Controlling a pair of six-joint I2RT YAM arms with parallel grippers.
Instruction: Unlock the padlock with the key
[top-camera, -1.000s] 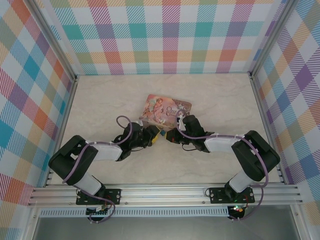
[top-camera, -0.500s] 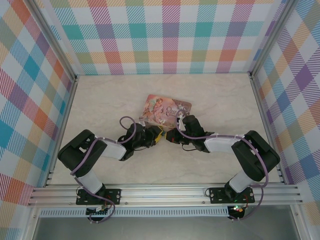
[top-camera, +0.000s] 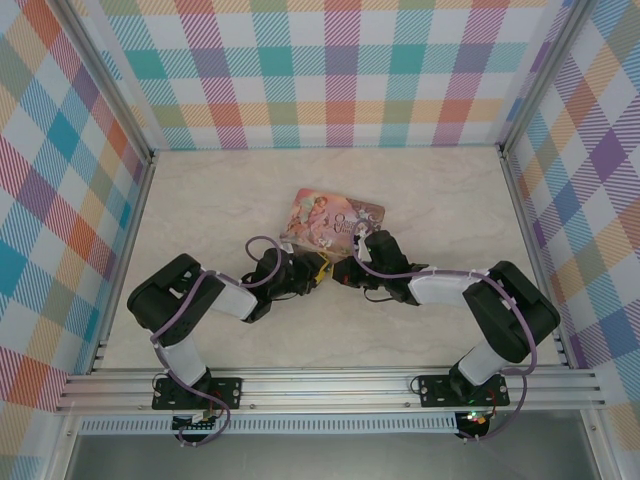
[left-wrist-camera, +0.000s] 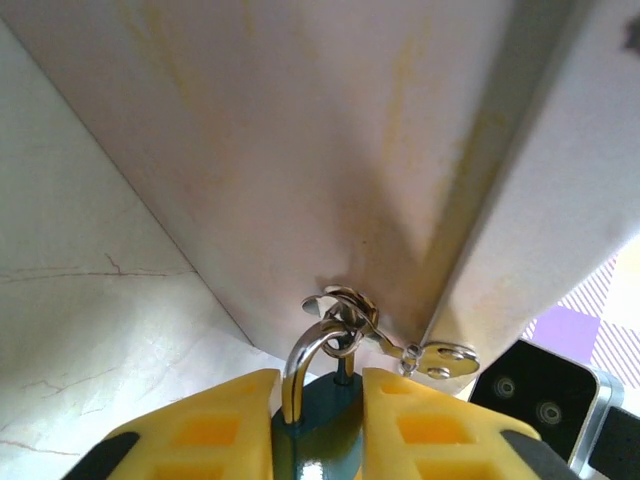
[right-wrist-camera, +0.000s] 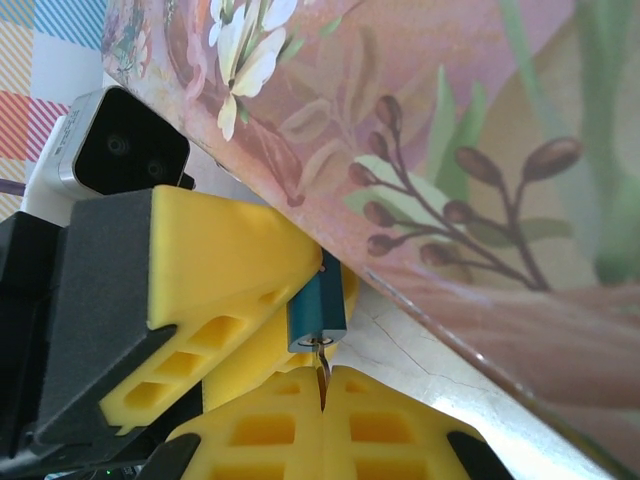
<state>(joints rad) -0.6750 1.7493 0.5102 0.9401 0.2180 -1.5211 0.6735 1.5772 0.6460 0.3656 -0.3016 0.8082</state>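
The blue padlock (left-wrist-camera: 330, 425) sits between the yellow fingers of my left gripper (left-wrist-camera: 320, 382), which is shut on its body. Its silvery shackle (left-wrist-camera: 298, 365) rises through the ring on the edge of the pink tin (left-wrist-camera: 300, 150). In the right wrist view the padlock (right-wrist-camera: 320, 312) shows its keyhole end. My right gripper (right-wrist-camera: 322, 388) is shut on the thin dark key (right-wrist-camera: 322, 360), whose tip is at the keyhole. From above, the left gripper (top-camera: 316, 268) and right gripper (top-camera: 341, 271) meet at the tin's near edge.
The pink illustrated tin (top-camera: 335, 220) lies in the middle of the marble table (top-camera: 200, 210), just behind both grippers. A small metal clasp joins the ring by the shackle to the tin. Checked walls stand on three sides, with a metal rail (top-camera: 320, 385) at the front.
The left arm has swung right and forward, and its fingers have closed onto the padlock's body. The right arm and the key have stayed put.
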